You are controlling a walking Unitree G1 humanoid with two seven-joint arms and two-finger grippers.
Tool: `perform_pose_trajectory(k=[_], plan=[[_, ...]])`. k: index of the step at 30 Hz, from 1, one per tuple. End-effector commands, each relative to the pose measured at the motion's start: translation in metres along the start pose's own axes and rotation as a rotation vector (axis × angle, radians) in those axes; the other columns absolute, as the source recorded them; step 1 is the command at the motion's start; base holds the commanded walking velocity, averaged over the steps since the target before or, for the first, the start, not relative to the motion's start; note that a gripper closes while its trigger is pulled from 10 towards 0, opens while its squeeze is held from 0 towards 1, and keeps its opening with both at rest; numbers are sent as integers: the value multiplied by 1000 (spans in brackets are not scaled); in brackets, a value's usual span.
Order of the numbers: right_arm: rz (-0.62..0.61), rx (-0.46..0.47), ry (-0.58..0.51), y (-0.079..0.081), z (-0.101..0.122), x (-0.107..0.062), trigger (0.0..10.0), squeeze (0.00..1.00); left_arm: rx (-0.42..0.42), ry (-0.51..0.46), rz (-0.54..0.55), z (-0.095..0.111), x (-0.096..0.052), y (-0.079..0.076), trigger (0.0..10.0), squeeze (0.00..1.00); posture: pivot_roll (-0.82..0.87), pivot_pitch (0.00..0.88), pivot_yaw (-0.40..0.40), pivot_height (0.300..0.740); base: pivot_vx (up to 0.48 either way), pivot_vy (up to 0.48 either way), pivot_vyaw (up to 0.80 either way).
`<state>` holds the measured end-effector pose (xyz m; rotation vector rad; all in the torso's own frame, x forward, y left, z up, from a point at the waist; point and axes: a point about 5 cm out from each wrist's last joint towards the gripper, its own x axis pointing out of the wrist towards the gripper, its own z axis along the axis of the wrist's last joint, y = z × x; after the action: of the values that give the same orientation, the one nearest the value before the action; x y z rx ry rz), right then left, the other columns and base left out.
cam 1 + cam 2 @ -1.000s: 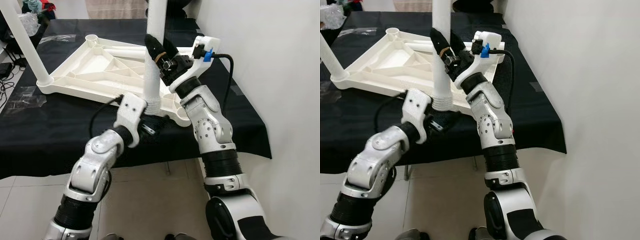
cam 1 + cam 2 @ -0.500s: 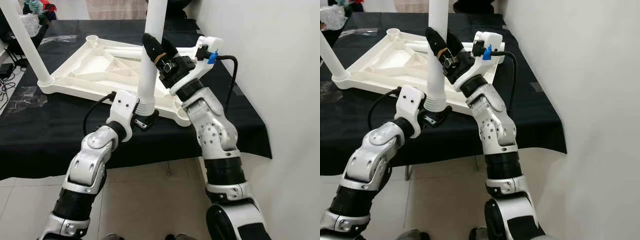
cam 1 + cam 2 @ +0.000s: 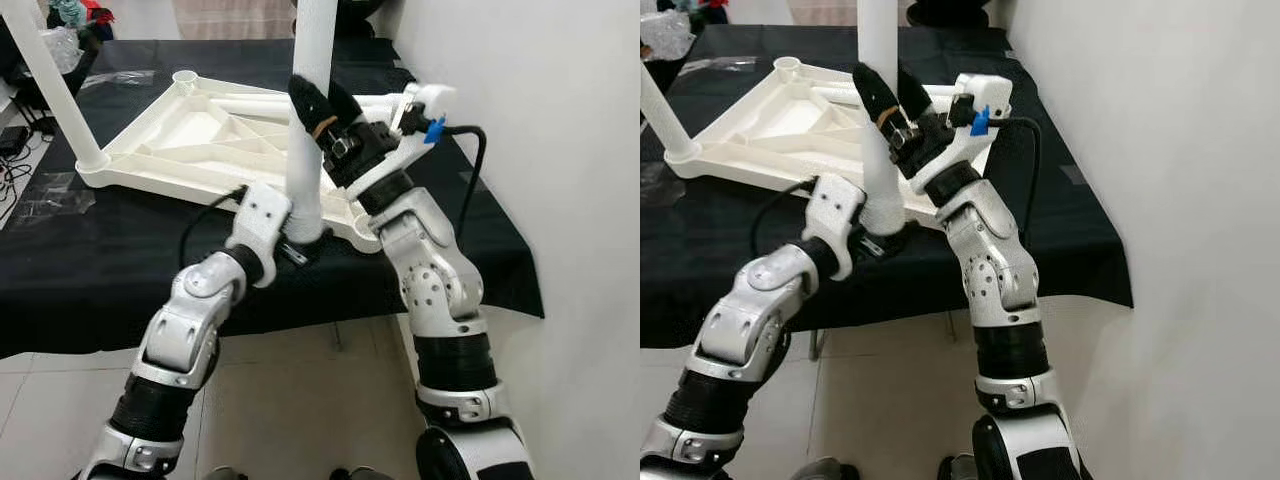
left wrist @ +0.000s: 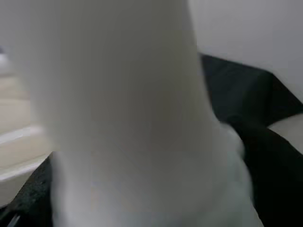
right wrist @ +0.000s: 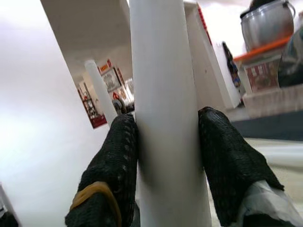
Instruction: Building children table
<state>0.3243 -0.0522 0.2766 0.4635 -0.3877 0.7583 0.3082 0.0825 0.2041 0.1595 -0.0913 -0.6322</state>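
Nearest the robot, the left gripper (image 3: 300,243) sits at the foot of the upright white table leg (image 3: 308,130), which is held clear of the near right corner of the upturned tabletop (image 3: 190,140). Its wrist view is a blur of white, so I cannot tell whether its fingers are closed on the leg or only beside it. A little higher and farther, the right gripper (image 3: 318,105) clamps the same leg, one black finger on each side, as the right wrist view shows plainly.

The leg's long axis runs nearly vertical, rising out of frame, and its base is to the left of the corner socket; seating it looks to depend on bringing that axis straight over the socket, with the left gripper nearer the joint and the right steering from above.

The tabletop lies underside up on a desk (image 3: 90,250) draped in black cloth, with another leg (image 3: 60,95) already standing at its near left corner. A white wall runs along the right; pale tile floor lies below.
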Motion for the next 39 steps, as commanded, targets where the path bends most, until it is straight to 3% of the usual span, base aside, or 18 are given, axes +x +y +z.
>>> perform_pose_trajectory(k=[1, 5, 12, 13, 28, 29, 30, 31, 36, 37, 39], plan=[[5, 9, 20, 3, -5, 0, 0, 0, 7, -37, -22, 6, -1, -3, 10000, 0, 11, 92, -69, 740, 0, 0, 0], [-6, 2, 13, 2, -3, 1, 0, 0, 8, -46, -20, 7, 2, -7, 10000, 0, 9, 88, -68, 740, 0, 0, 0], [-5, -6, 10, 3, -3, 1, 0, 0, 22, -59, 63, 9, 4, 4, 10000, 0, 9, 83, -69, 740, 0, 0, 0], [-7, -9, 10, 2, -2, 1, 0, 0, 44, -52, 84, 9, 3, 7, 0, 0, 7, 82, -66, 740, 0, 0, 0], [-33, -32, -5, -6, 8, 2, 0, 0, 147, 17, 143, -1, -1, 18, 0, 0, 8, 83, -68, 740, 0, 0, 0], [-35, -41, 6, -7, 8, 3, 353, 0, 188, 28, 140, -1, -3, 20, 10000, 0, 7, 84, -67, 740, 0, 0, 0], [-36, -56, 17, -7, 8, 3, 10000, 0, 219, 37, 129, -1, -5, 23, 10000, 0, 8, 86, -66, 740, 0, 0, 0], [-36, -67, 27, -8, 7, 3, 10000, 1000, 267, 51, 127, -1, -7, 26, 10000, 0, 8, 86, -66, 740, 0, 0, 0], [-33, -82, 41, -8, 6, 3, 10000, 1000, 329, 68, 125, 0, -10, 32, 10000, 0, 9, 90, -65, 740, 0, 0, 0], [-27, -88, 48, -8, 5, 3, 10000, 0, 354, 73, 110, -1, -12, 33, 10000, 0, 9, 90, -65, 740, 0, 0, 0], [-22, -90, 55, -7, 5, 5, 10000, 0, 388, 78, 100, -1, -13, 35, 10000, 0, 10, 92, -67, 740, 0, 0, 0]])
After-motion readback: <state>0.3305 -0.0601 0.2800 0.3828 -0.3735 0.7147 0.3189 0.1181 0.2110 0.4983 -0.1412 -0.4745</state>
